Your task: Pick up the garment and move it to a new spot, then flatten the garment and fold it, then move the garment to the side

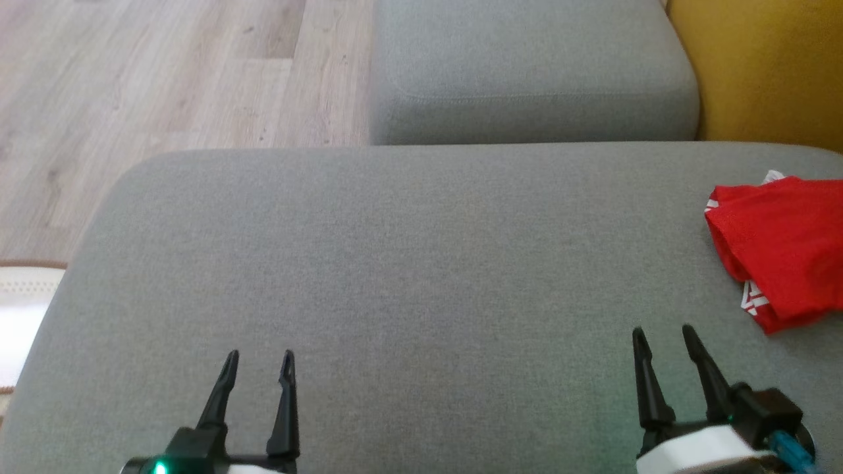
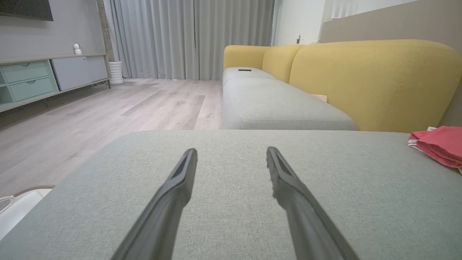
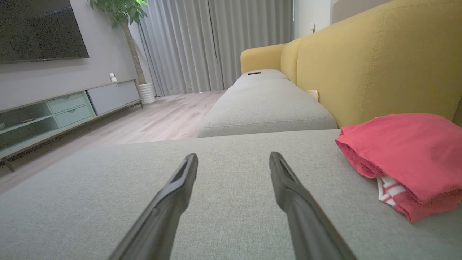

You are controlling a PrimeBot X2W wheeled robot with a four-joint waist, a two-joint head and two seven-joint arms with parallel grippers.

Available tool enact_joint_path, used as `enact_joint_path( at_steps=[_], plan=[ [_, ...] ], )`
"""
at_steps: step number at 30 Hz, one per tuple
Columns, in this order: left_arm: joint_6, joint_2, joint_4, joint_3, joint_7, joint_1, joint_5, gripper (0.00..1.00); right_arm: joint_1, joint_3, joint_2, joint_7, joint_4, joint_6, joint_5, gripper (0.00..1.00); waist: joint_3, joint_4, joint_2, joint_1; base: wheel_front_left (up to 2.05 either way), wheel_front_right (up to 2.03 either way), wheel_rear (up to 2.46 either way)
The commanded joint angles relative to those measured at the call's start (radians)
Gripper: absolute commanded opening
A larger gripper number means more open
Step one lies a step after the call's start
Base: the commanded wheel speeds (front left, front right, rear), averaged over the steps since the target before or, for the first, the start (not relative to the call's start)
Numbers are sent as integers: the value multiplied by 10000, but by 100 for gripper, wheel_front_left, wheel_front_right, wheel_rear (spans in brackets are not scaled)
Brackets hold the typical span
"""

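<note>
While our left gripper [image 1: 259, 359] and right gripper [image 1: 663, 334] hang released and empty at the head view's bottom, we see the folded red garment [image 1: 784, 243] at its right edge on the cushion [image 1: 395, 263].

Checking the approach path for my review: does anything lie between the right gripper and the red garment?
Nothing visible does. The right gripper is open over the grey cushion; the red garment lies ahead and to its right, with only bare cushion between them.

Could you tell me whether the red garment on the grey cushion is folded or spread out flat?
Loosely folded: the red garment lies as a compact layered bundle on the grey cushion, white-striped trim peeking from underneath.
</note>
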Motion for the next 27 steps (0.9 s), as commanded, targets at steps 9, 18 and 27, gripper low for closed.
enact_joint_path(
  at_steps=[9,18,27],
  plan=[
    [-162,-73,-246,480,-53,-181,71,100,9,472,-42,-133,-349,67,259,100,-232,-248,0,1,0,0,0],
    [-167,0,528,96,12,167,3,0,368,246,13,20,363,-4,204,0,-211,-348,0,1,0,0,0],
    [-287,66,566,244,190,-35,-1179,0,202,179,-36,226,321,1,1295,0,-122,-378,0,1,0,0,0]
  ],
)
